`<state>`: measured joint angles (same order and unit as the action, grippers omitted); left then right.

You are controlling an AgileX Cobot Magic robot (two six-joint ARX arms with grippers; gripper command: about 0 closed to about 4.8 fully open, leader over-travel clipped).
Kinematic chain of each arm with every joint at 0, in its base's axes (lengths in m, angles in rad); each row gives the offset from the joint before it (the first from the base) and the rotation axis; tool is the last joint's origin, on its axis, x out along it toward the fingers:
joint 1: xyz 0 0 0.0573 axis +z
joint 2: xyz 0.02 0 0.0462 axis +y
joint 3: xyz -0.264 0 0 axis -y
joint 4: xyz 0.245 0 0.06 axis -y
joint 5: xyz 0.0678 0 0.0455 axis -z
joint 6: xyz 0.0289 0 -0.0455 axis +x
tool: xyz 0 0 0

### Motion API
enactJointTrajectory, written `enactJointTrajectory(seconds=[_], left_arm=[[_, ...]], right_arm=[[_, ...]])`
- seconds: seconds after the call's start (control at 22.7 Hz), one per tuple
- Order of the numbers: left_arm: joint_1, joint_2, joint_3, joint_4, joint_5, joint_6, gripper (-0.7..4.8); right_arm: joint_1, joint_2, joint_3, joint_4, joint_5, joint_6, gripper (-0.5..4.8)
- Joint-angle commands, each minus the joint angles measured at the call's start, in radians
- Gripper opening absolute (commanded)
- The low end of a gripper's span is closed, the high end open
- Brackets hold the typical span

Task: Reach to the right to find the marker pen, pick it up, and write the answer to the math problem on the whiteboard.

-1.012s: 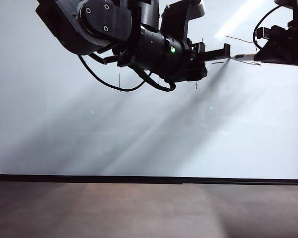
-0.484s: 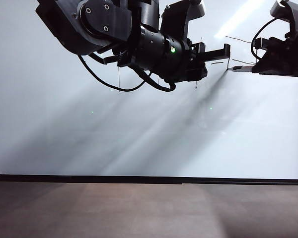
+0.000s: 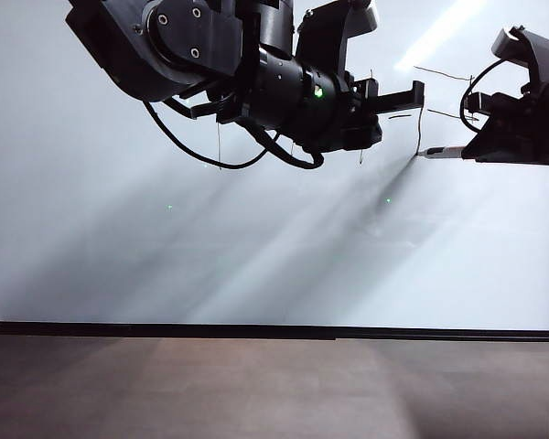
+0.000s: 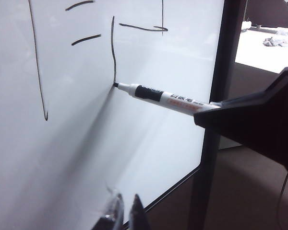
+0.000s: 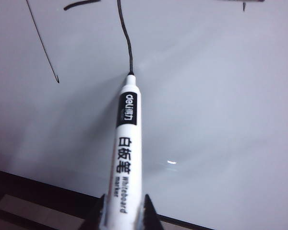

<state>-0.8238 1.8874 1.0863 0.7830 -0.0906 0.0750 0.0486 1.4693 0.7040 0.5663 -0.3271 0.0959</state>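
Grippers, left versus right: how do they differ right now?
The right gripper is shut on the marker pen, whose tip meets the whiteboard; the left gripper holds nothing, fingers nearly together. In the exterior view, left hangs mid-board, right by the board's right edge. Both sit high.

We are seeing a glossy, smooth whiteboard point(image 3: 256, 238) reflecting light, its thin frame looking matt black. The marker pen point(image 5: 126, 143) is showing a smooth white plastic barrel; the right gripper point(image 5: 124, 211) gripping it is looking matt black.
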Motion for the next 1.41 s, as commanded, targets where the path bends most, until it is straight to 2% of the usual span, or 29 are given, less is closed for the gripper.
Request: enactJointTrajectory(seconds=[0.04,0.22,0.66,0.84,1.23,1.41], left_arm=[[-0.003,-0.002,0.003,0.007,0.000,0.003,0.27],[-0.003,-0.002,0.003,0.007,0.000,0.003,0.27],[-0.003,-0.002,0.003,0.007,0.001,0.003,0.27],[-0.003,-0.002,0.003,0.007,0.000,0.003,0.27],[-0.003,-0.002,0.003,0.003,0.000,0.003,0.27],[-0.003,-0.002,0.003,-0.001,0.001,0.003,0.27]], right_arm=[[-0.002,0.002,0.004,0.015,0.022,0.004,-0.09],[-0.018,0.002,0.004,0.013,0.040,-0.011,-0.09],[-0.151,0.000,-0.012,0.014,0.037,-0.011,-0.09],[-0.178,-0.025,-0.052,0.041,-0.020,-0.010,-0.09],[-0.177,-0.338,-0.216,0.021,-0.017,0.063,-0.09],[-0.176,-0.570,-0.317,-0.073,-0.027,0.099,-0.09]])
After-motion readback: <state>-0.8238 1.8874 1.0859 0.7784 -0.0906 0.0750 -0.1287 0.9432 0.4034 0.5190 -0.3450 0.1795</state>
